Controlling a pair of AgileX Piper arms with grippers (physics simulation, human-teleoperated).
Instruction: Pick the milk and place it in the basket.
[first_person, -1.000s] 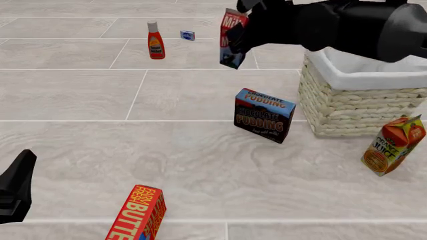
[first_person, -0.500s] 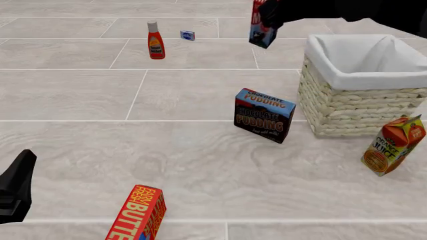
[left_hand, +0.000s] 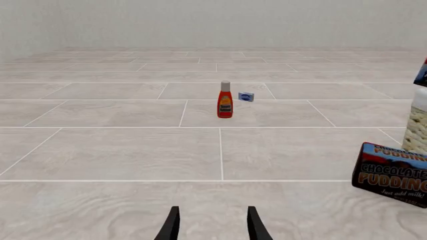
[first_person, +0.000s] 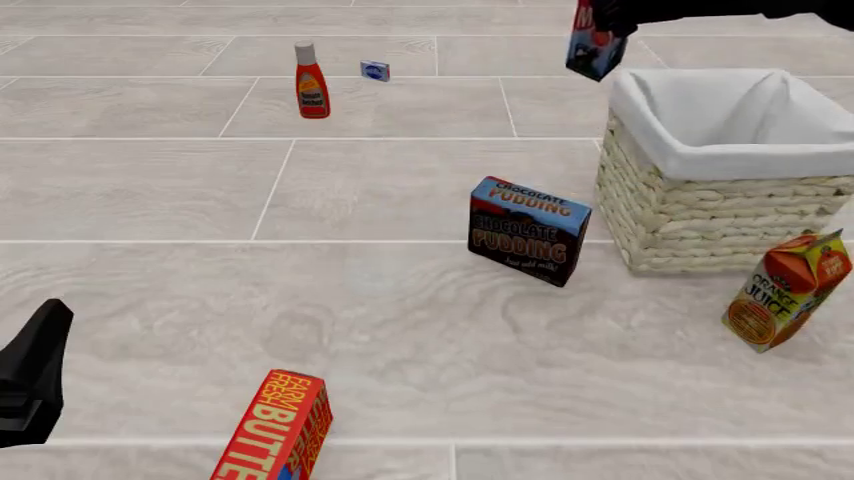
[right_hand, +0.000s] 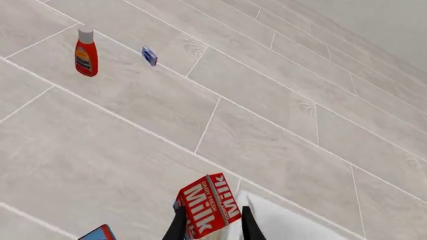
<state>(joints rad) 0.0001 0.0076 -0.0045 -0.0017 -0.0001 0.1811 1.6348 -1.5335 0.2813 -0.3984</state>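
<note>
The milk (first_person: 591, 46) is a red carton with a dark blue lower part, held high at the top of the front view, just left of the basket (first_person: 727, 215). My right gripper (right_hand: 210, 225) is shut on the milk (right_hand: 208, 205), with the basket's white lining (right_hand: 280, 222) right beside it. The basket is pale wicker with a white cloth lining (first_person: 727, 125). My left gripper (left_hand: 212, 225) is open and empty, low near the table's front left; it shows in the front view (first_person: 34, 370).
A chocolate pudding box (first_person: 529, 231) stands left of the basket. An orange juice carton (first_person: 787, 290) leans in front of the basket. A red butter box (first_person: 276, 428) is at the front. A ketchup bottle (first_person: 311, 82) and a small blue packet (first_person: 375, 70) are far back.
My right gripper has carried the milk up and to the right, from beside the pudding's far side to next to the basket's left rim. The left arm has not moved.
</note>
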